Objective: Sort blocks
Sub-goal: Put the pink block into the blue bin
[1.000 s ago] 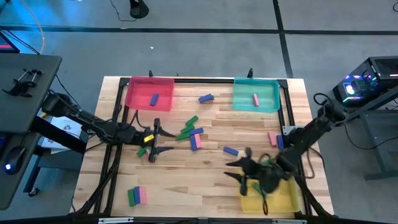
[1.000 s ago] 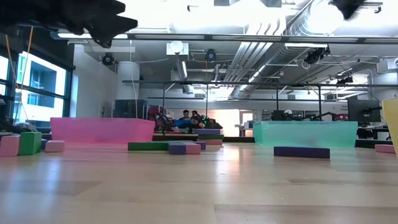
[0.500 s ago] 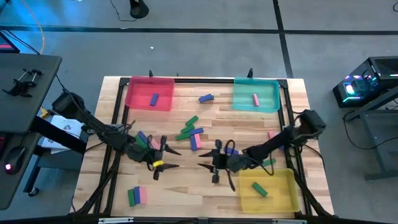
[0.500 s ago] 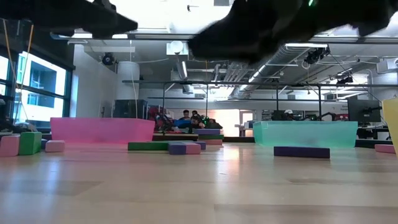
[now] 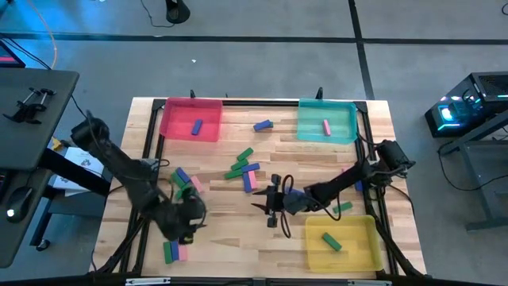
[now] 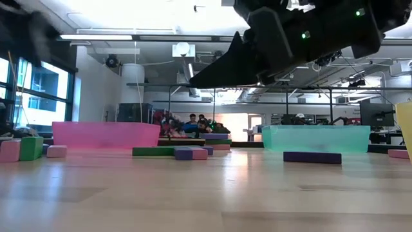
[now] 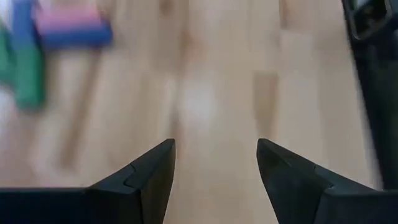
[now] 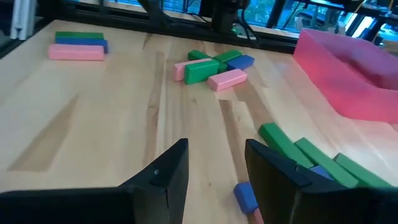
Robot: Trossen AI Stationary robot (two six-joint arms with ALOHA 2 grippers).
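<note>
**Both grippers empty above the table, blocks scattered**

My right gripper (image 5: 268, 209) hung over the middle of the table (image 5: 230, 238), its fingers (image 8: 166, 174) parted by a moderate gap with nothing between them and only bare wood under the tips. Just ahead of it lay a small blue block (image 8: 245, 195) and a run of green blocks (image 8: 311, 158), with the pink tray (image 8: 354, 78) beyond them. Farther off across the wood I saw a little heap of green, pink and blue blocks (image 8: 214, 67), and well apart from that a neat stack of three (image 8: 79, 45), green, blue and pink.

My left gripper (image 5: 185, 226) was low over the near left part of the table, its fingers (image 7: 152, 174) about half open and holding nothing. It sat just beside the green, blue and pink stack (image 5: 175, 250) at the near edge.

From above, the main cluster of blocks (image 5: 244, 171) lay between my two arms, toward the middle. A blue block (image 5: 196, 126) rested inside the pink tray (image 5: 171, 127), a pink block (image 5: 326, 127) inside the teal tray (image 5: 305, 127), and a green block (image 5: 331, 241) inside the yellow tray (image 5: 361, 254). One blue block (image 5: 263, 125) sat stacked on other blocks between the pink and teal trays. A few more lay by my right arm near the right edge, partly hidden by it.
</note>
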